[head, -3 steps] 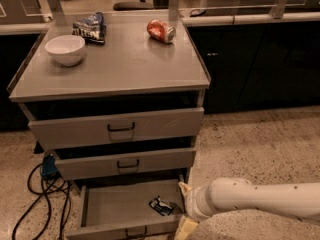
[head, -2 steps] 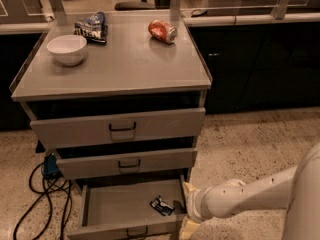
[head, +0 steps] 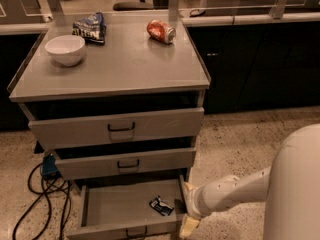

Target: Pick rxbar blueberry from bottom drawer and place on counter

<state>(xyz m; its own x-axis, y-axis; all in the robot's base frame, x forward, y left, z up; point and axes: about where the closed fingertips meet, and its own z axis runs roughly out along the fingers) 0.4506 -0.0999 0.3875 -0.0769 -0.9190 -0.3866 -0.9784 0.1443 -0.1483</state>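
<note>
Our gripper (head: 186, 209) sits at the right wall of the open bottom drawer (head: 115, 210), its two tan fingers spread apart with nothing between them
We see one blunt fingertip above and one below the smooth white wrist, on a rounded white arm (head: 237, 190) reaching in from the right; just left of them the rxbar blueberry (head: 161, 206), a small flat crinkled dark wrapper with white patches, lies tilted on the drawer's matte grey metal floor near its right side, apart from the fingers. The rest of that shallow floor is bare. Two more grey drawers jut out above, overhanging its rear. Up on the counter (head: 130, 66), a flat grey top with a thin rim, stand a round white bowl (head: 65, 49), a crumpled blue chip bag (head: 90, 28) and a red can (head: 161, 31) on its side. Black cables (head: 35, 204) loop on the speckled floor (head: 240, 144) at left
</note>
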